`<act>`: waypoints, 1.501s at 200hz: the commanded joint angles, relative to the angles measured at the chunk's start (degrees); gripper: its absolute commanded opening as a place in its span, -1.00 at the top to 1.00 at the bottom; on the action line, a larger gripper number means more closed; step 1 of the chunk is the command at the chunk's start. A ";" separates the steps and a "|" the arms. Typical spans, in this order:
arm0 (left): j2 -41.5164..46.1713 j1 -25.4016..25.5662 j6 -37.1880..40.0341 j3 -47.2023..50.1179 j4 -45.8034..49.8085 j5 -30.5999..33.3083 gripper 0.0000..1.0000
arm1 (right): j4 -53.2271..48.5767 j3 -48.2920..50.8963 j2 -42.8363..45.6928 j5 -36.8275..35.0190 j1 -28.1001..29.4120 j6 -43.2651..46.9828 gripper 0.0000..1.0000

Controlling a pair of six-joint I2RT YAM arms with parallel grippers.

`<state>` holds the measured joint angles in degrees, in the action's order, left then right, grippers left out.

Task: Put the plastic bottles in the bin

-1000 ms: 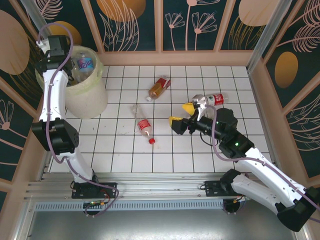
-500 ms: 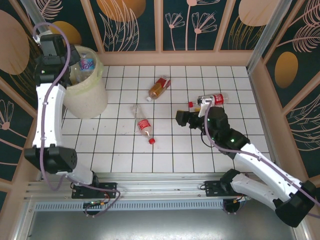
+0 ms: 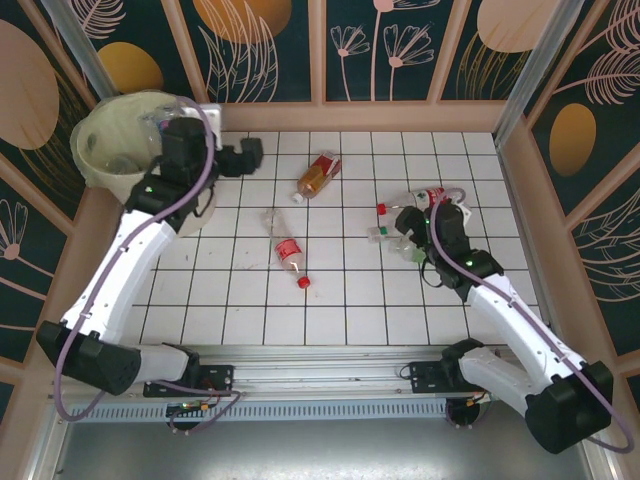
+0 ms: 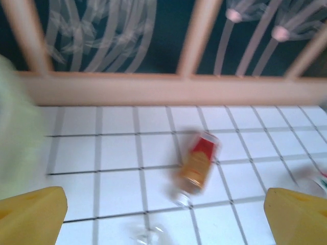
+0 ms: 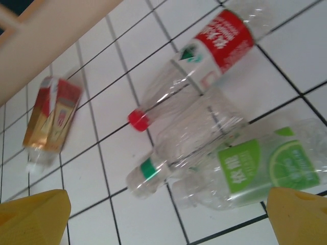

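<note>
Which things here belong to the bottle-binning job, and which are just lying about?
Job: bin; amber bottle; centre red-label bottle; right red-label bottle; green-label bottle; green-cap bottle.
Not the job: tiled floor; wall panels, both fixtures rather than loose clutter.

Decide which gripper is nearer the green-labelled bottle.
Right. The right gripper hovers open just above the green-labelled bottle; the left gripper is far off to its left, near the bin.
</note>
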<state>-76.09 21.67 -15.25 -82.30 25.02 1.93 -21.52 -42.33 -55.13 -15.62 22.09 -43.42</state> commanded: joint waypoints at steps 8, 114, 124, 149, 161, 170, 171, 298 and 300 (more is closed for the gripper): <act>3.81 6.31 -2.63 7.63 -10.76 -9.31 -0.97 | -1.51 2.38 -1.95 3.78 -5.35 -5.82 -0.98; 7.37 12.16 -5.30 20.47 -20.09 -17.14 -0.97 | -0.34 8.43 -8.05 14.54 -19.95 -18.44 -0.93; 7.71 12.12 -5.09 20.68 -20.16 -17.23 -0.97 | 0.51 8.94 -9.06 16.09 -20.04 -19.81 -0.90; 8.75 12.24 -4.76 21.80 -20.77 -17.27 -0.97 | 1.57 8.80 -11.35 15.64 -20.04 -22.19 -0.88; 9.14 12.23 -4.55 22.22 -20.71 -17.16 -0.97 | 1.95 8.37 -12.17 15.00 -20.28 -22.58 -0.87; 9.21 12.24 -4.59 22.49 -20.71 -17.01 -0.97 | 2.30 8.23 -12.65 15.00 -20.43 -22.96 -0.86; 9.21 12.21 -4.60 22.51 -20.71 -16.99 -0.97 | 2.37 8.23 -12.69 14.52 -20.47 -22.99 -0.86; 7.30 12.25 -4.32 22.62 -20.28 -16.70 -0.97 | 13.58 5.53 -25.20 14.12 -20.96 -23.25 -0.70; 7.30 12.21 -4.37 22.62 -20.27 -16.66 -0.97 | 13.78 5.40 -25.44 14.12 -20.97 -23.21 -0.70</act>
<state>-68.14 33.56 -20.01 -59.77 6.20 -14.57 -9.78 -35.62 -77.71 -1.02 1.48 -66.43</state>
